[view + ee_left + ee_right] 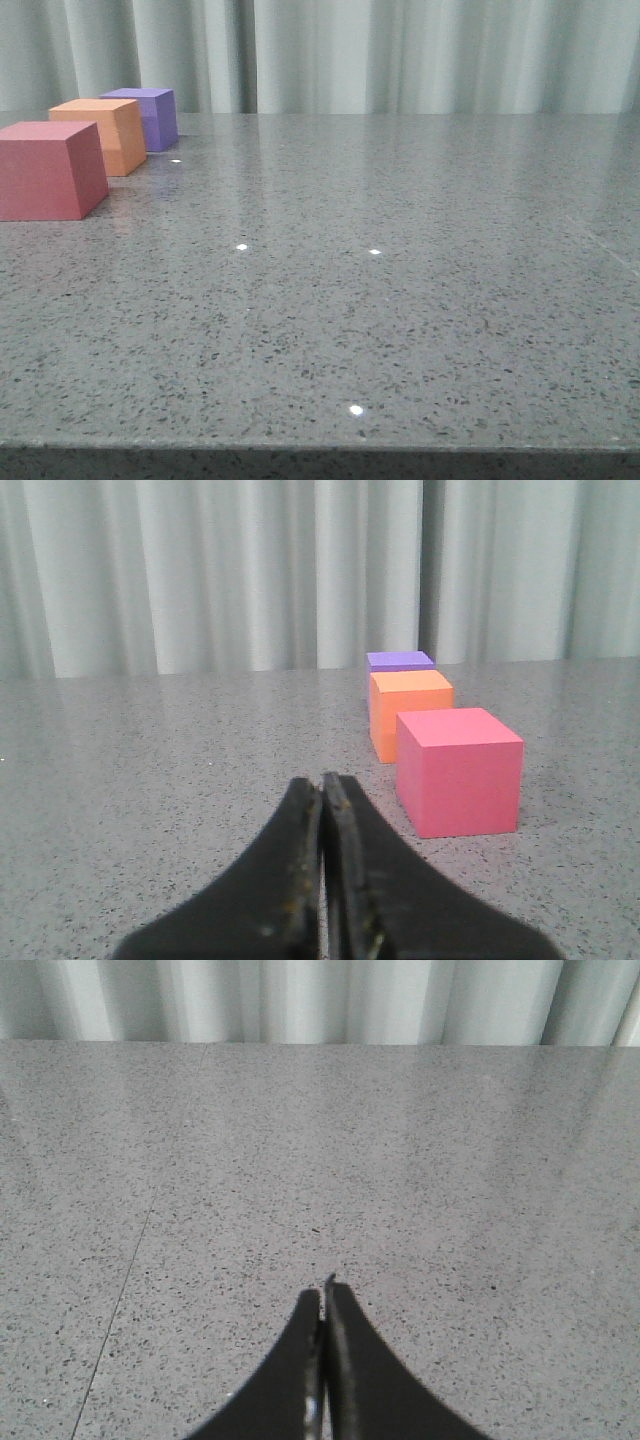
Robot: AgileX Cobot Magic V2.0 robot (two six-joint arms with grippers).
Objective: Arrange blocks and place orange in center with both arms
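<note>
Three cubes stand in a row at the far left of the table in the front view: the red-pink cube (48,170) nearest, the orange cube (105,133) in the middle, the purple cube (147,116) farthest. In the left wrist view the red-pink cube (460,770), the orange cube (405,710) and the purple cube (399,661) line up ahead and to one side of my left gripper (322,780), which is shut and empty. My right gripper (325,1290) is shut and empty over bare table. Neither gripper shows in the front view.
The grey speckled table (400,280) runs to its front edge (320,445). A pale pleated curtain (400,50) hangs behind the table's back edge.
</note>
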